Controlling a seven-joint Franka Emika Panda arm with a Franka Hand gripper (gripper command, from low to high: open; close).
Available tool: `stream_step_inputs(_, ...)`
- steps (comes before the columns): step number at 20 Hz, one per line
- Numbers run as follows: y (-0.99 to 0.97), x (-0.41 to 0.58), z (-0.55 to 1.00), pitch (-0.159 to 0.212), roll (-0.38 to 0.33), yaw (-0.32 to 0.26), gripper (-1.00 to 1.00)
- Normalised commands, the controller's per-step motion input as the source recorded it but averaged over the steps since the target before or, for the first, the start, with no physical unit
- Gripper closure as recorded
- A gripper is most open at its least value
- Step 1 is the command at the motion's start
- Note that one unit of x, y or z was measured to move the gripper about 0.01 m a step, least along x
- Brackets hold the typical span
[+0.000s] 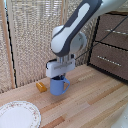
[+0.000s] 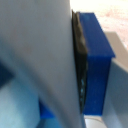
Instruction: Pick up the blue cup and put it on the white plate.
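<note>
Legible text: none | exterior view: no lettering, numerals or brand marks readable on blue cup (image 1: 58,86), white plate (image 1: 19,114) or arm casing; the plate rim carries only a speckled pattern | wrist view: close and blurred, no signs or labels discernible

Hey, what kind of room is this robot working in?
Probably a home-style room or a lab mock-up of one: a light wooden tabletop, a woven reed screen behind it, and a dark drawer cabinet at the exterior view's right.
</note>
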Motion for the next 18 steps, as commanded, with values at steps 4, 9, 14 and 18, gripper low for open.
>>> stream_step_inputs(4,0.88,0.261,0.47,-0.007,-0.011,-0.014,1.00)
stream_step_inputs(9,0.89,0.231,0.42,-0.022,-0.030,-0.011,1.00)
stream_step_inputs(14,0.90,0.186,0.35,-0.009,-0.038,-0.007,1.00)
stream_step_inputs(18,0.81,0.131,0.05,0.000,-0.131,-0.001,1.00)
